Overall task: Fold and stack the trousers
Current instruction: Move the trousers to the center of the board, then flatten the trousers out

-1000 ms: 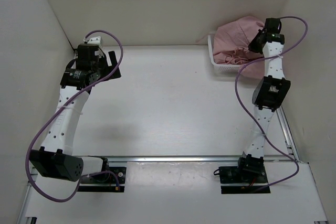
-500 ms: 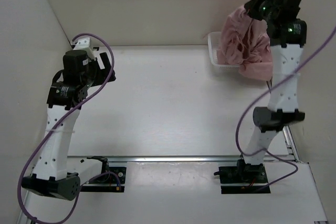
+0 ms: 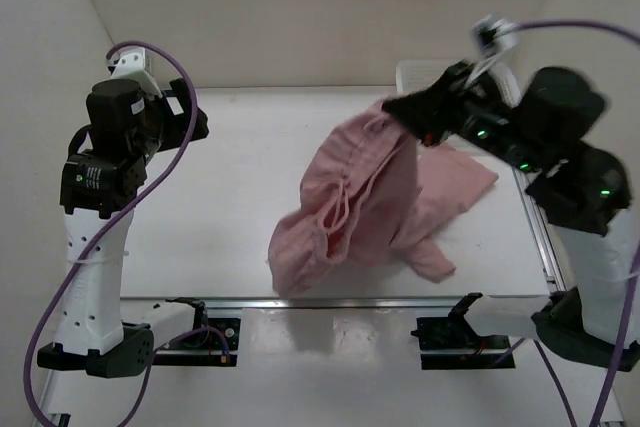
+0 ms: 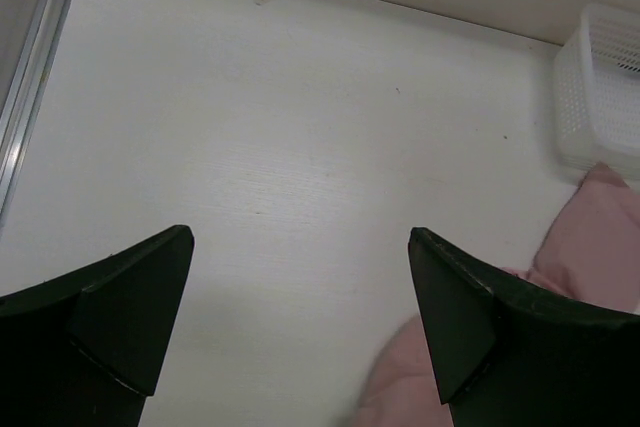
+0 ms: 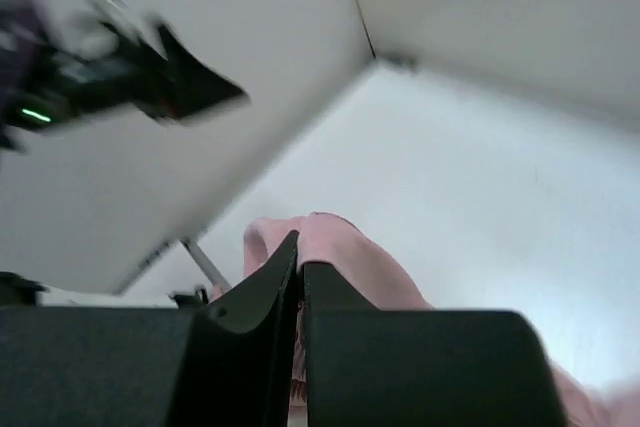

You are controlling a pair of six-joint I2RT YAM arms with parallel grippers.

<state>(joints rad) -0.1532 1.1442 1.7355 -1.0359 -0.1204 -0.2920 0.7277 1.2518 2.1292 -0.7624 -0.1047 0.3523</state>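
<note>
The dusty-pink trousers (image 3: 370, 202) hang from my right gripper (image 3: 395, 109) above the middle of the table, their lower part bunched near the front rail and drawstrings dangling. In the right wrist view the jaws are shut on a fold of the pink fabric (image 5: 345, 252). My left gripper (image 3: 195, 122) is raised at the left, open and empty. In the left wrist view its two dark fingers (image 4: 470, 317) stand wide apart over bare table, with the trousers' edge (image 4: 590, 247) at lower right.
The white mesh basket (image 3: 408, 75) stands at the back right, mostly hidden behind my right arm; it shows at the right edge of the left wrist view (image 4: 600, 87). White walls enclose the table. A metal rail (image 3: 330, 304) runs along the near edge.
My right arm has swung the trousers out of the basket, leftward and toward the front over the table's middle. My left arm has risen and drawn back toward the left.
</note>
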